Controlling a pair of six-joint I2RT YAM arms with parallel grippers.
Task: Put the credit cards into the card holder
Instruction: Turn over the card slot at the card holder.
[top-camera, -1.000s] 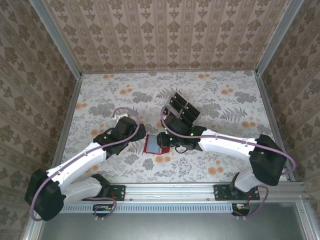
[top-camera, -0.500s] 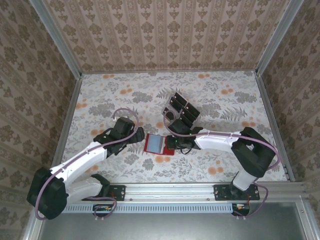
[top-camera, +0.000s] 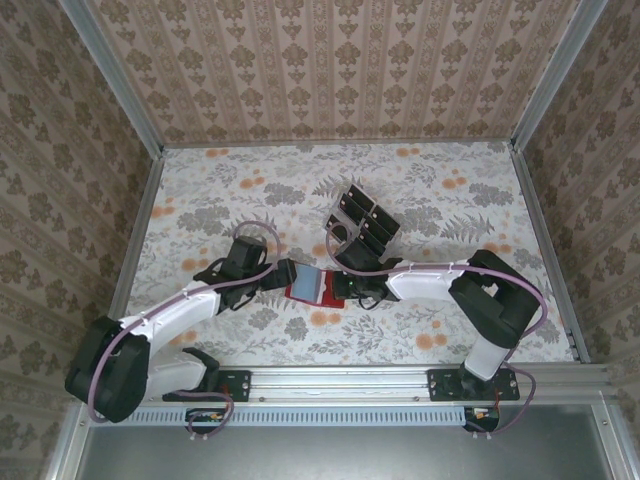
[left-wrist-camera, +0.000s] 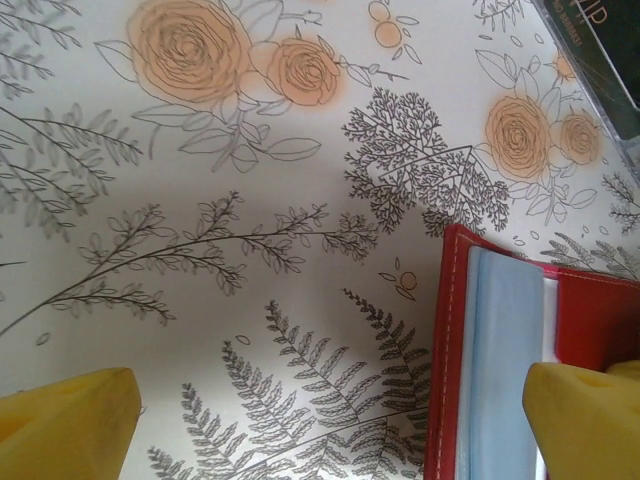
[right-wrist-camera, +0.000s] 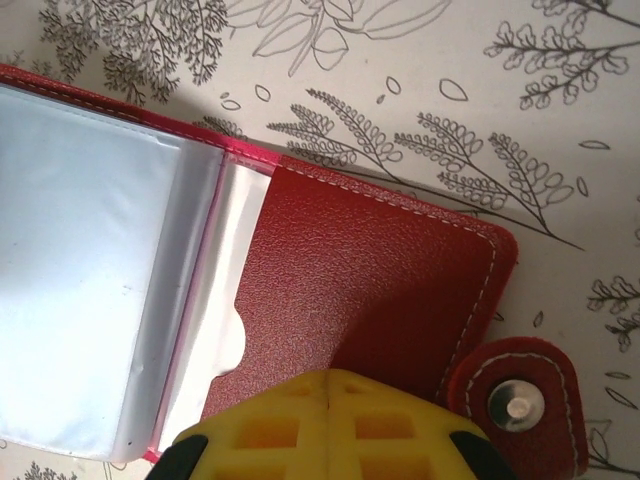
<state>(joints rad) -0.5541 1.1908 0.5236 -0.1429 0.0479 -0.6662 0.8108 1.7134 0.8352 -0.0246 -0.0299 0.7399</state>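
Left gripper (left-wrist-camera: 330, 385) spread wide; card holder (left-wrist-camera: 590, 315) cut off at 4 o'clock. Right gripper (right-wrist-camera: 328, 388) closed together over it, contact hidden. Credit cards (left-wrist-camera: 605, 70) cropped, 1 o'clock.

"How many card holders were there?"

"One: a red card holder (top-camera: 312, 287), with a single metal snap stud (right-wrist-camera: 515, 406) on its one tab."

"And the credit cards?"

"Several black credit cards (top-camera: 365, 217) were bunched together, too closely packed from above for a firm count. One of them (left-wrist-camera: 600, 100) showed at the corner of the left wrist view."

"Robot arms?"

"Two: one left arm (top-camera: 180, 308) and one right arm (top-camera: 430, 282)."
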